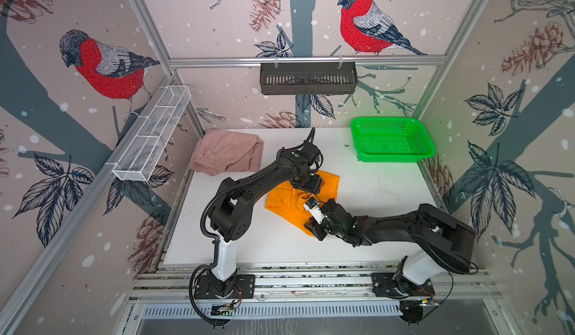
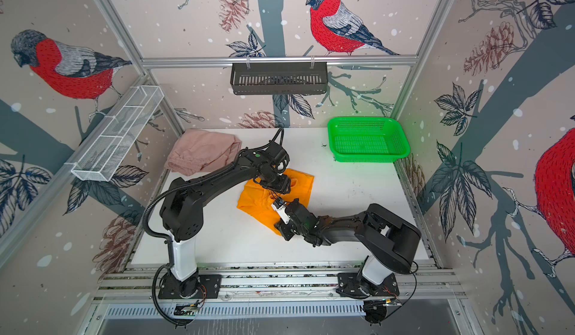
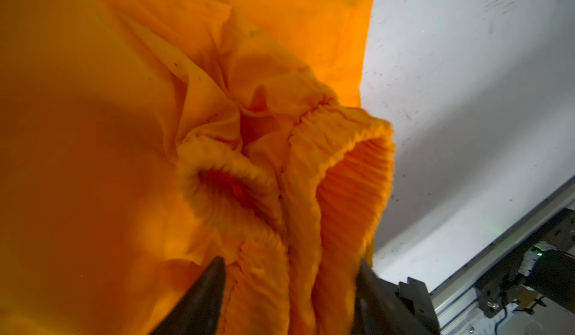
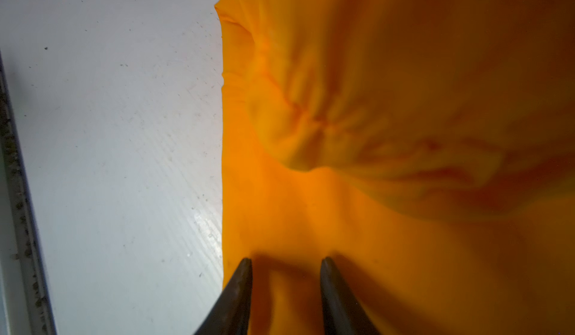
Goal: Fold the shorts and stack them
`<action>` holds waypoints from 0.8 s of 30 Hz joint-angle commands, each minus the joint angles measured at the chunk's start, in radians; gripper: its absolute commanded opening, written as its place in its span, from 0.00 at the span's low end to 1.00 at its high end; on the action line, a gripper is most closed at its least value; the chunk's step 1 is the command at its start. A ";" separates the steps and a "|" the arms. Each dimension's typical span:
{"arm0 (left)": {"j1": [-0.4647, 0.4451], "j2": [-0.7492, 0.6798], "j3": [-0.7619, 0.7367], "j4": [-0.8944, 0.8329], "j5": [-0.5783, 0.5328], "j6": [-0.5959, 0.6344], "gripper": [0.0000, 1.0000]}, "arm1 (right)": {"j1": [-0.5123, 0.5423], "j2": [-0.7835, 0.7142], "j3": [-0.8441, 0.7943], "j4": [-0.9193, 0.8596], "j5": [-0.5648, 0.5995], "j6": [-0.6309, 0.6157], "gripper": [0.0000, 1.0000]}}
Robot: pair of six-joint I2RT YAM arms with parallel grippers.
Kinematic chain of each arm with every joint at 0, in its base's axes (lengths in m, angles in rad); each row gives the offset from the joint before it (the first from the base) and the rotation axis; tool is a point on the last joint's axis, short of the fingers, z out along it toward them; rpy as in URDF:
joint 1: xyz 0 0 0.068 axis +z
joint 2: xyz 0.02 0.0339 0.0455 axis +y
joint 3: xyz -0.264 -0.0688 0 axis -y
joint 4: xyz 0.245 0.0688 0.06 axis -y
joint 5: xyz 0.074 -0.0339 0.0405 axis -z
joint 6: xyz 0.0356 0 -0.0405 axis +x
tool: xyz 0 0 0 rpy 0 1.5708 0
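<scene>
The orange shorts (image 1: 284, 201) lay crumpled near the middle of the white table (image 1: 373, 199), under both arms. The pink shorts (image 1: 227, 154) lay bunched at the far left corner, well apart from them, so nothing was stacked yet. The left gripper (image 3: 289, 262) stood w/ its jaws wide apart, one finger on each side of the gathered waistband (image 3: 342, 137). The cloth btw. them looked loose, not pinched, so I judged it held nothing. The right gripper (image 4: 286, 259) was about half open, its tips just over flat orange cloth close to an edge of the shorts, also w/ nothing clamped. The cloth looked thin, light and very soft, prob. a bit slippery. It would sag and fold by itself when lifted, so one grip point would not be enough. Best places to take hold, in my opinion, were the elastic waistband, which is thicker and gives the fingers something to bite, and a leg hem at the opposite end, to pull the piece flat. The right wrist view showed only part of the shorts, so I could not tell which leg or layer lay under the right gripper. In both top views the arms covered part of the shorts, incl. the fingertips.
</scene>
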 commanded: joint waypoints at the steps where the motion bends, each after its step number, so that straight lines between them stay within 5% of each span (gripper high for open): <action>1: -0.001 -0.045 0.012 0.111 0.114 -0.020 0.97 | 0.008 -0.095 -0.044 0.011 -0.007 0.061 0.40; 6: -0.001 -0.122 0.047 0.101 0.127 -0.021 0.97 | 0.021 -0.428 -0.146 -0.123 0.052 0.134 0.41; 12: 0.042 -0.287 -0.020 0.040 -0.088 -0.034 0.97 | -0.134 -0.739 -0.130 -0.333 0.142 0.135 0.41; 15: 0.068 -0.366 -0.157 0.098 -0.119 -0.039 0.88 | -0.307 -0.675 -0.040 -0.331 0.048 0.092 0.45; 20: 0.050 -0.474 -0.452 0.342 -0.082 -0.050 0.42 | -0.381 -0.387 0.171 -0.364 -0.009 -0.033 0.62; 21: 0.037 -0.488 -0.501 0.392 -0.073 -0.058 0.42 | -0.392 -0.335 0.208 -0.379 -0.021 -0.053 0.64; 24: -0.017 -0.509 -0.611 0.526 -0.051 -0.092 0.64 | -0.449 -0.171 0.309 -0.422 -0.088 -0.091 0.69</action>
